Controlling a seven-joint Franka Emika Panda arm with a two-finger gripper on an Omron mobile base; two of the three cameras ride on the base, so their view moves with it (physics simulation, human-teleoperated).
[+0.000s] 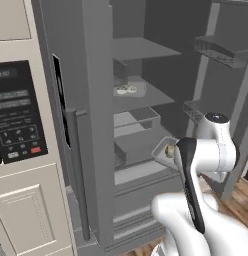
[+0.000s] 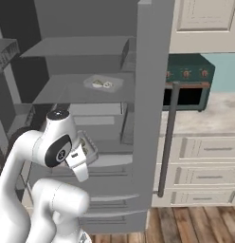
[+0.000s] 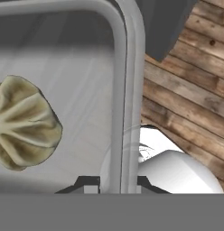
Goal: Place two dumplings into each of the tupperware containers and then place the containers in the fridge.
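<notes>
While the base views show the open fridge (image 1: pixel 96 125) with one tupperware container (image 2: pixel 104 84) on a middle shelf, the hand view shows the pincer (image 3: pixel 117 182) clamped on the second container's rim (image 3: pixel 127 90), a pleated beige dumpling (image 3: pixel 25 122) inside, over wooden floor (image 3: pixel 186 90).

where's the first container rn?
On the fridge's middle shelf, two dumplings inside: upper centre in the left base view, container above the arm in the right base view. The gripper holds the second container lower down.
</notes>
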